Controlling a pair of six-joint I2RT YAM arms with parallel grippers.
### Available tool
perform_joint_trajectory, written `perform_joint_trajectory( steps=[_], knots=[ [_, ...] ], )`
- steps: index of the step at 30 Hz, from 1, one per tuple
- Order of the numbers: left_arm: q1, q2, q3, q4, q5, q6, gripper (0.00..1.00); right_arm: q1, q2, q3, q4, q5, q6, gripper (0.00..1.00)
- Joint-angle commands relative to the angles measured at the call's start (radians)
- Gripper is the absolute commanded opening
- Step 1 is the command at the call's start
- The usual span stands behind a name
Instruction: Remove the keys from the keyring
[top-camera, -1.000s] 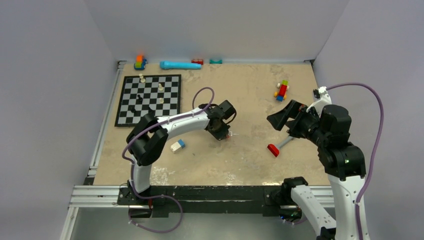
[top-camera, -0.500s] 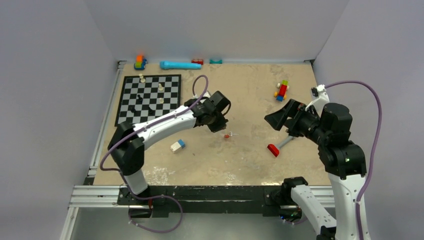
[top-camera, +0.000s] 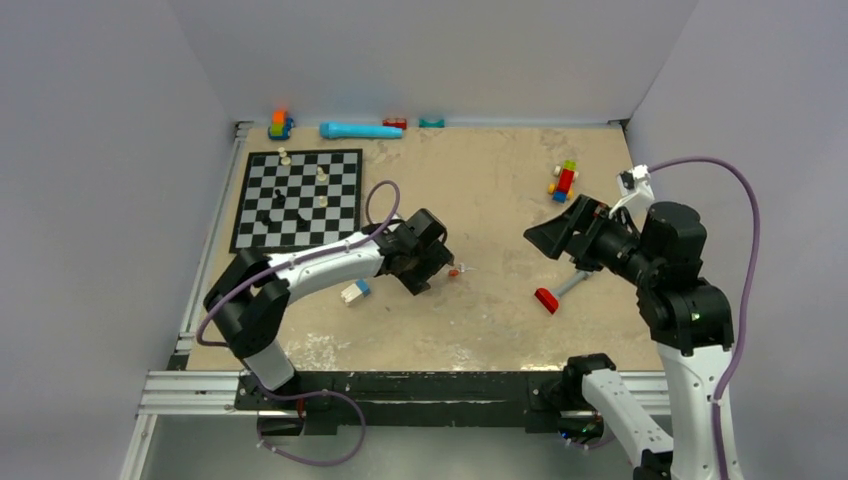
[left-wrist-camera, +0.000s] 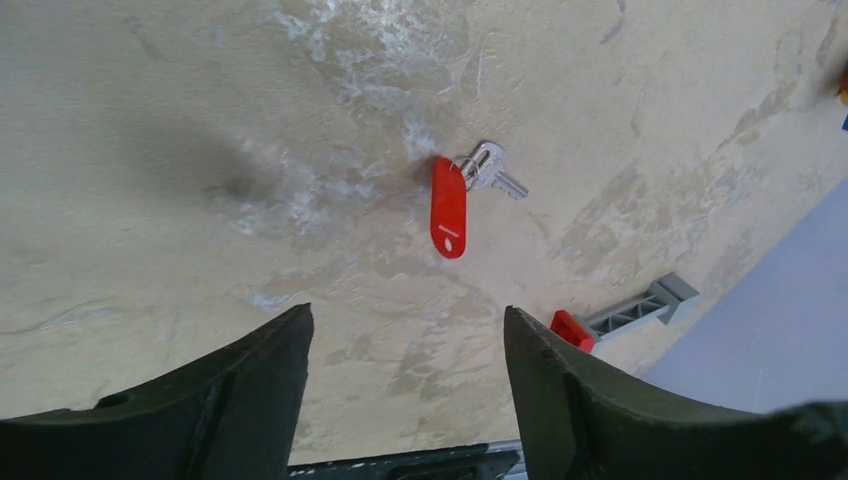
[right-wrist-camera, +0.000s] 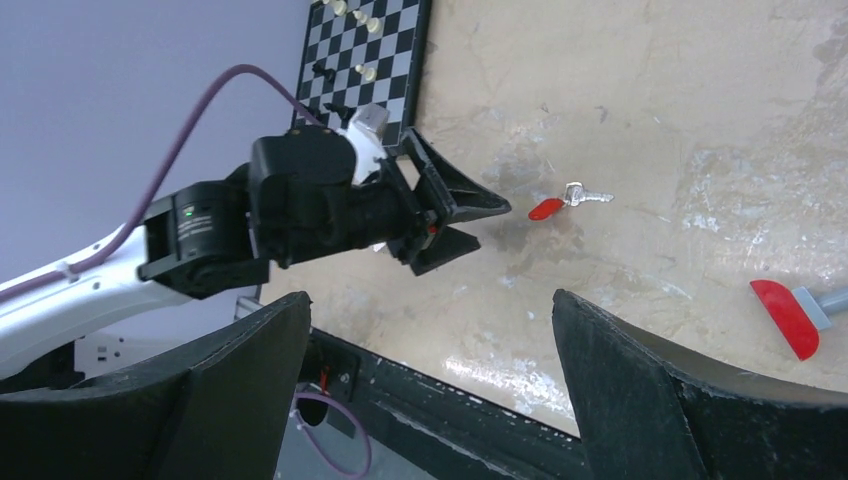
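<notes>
Left gripper: jaws spread wide, nothing between them and touching nothing; it hangs above bare table.
Left gripper, overhead view: just left of centre, tips aimed right toward the keys.
Left fingers: dark, filling the lower corners of the wrist view.
Silver key: flat on the table in the upper middle of the left wrist view, joined at its head to the red tag.
Red tag: lies just below-left of the key, touching it; both sit apart from the gripper.
Keys, overhead view: small red-and-silver spot at centre, just right of the left gripper.
Right gripper: jaws gaping, holding nothing, raised off the table at centre right.
Red-headed tool: on the table below the right gripper.
Chessboard: upper left, with a few pieces.
Change from earlier: a second ago the left gripper sat right over the keys; it then lifted up and left, and now sits left of them. The keys lie in the same spot, and the right arm has barely moved.
</notes>
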Motion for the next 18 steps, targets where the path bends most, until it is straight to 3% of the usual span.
perform_joint_trajectory(
  steps=[1, 11, 18],
  knots=[
    [0.002, 0.083, 0.011, 0.176, 0.045, -0.14, 0.71, 0.005, -0.024, 0.03, 0.007, -0.017, 0.016, 0.95],
    [0.0, 0.233, 0.088, 0.19, 0.046, -0.218, 0.56, 0.006, -0.028, 0.063, -0.054, 0.009, -0.012, 0.95],
    [0.001, 0.253, 0.109, 0.186, 0.046, -0.207, 0.34, 0.005, -0.022, 0.067, -0.048, 0.022, -0.01, 0.95]
  ],
)
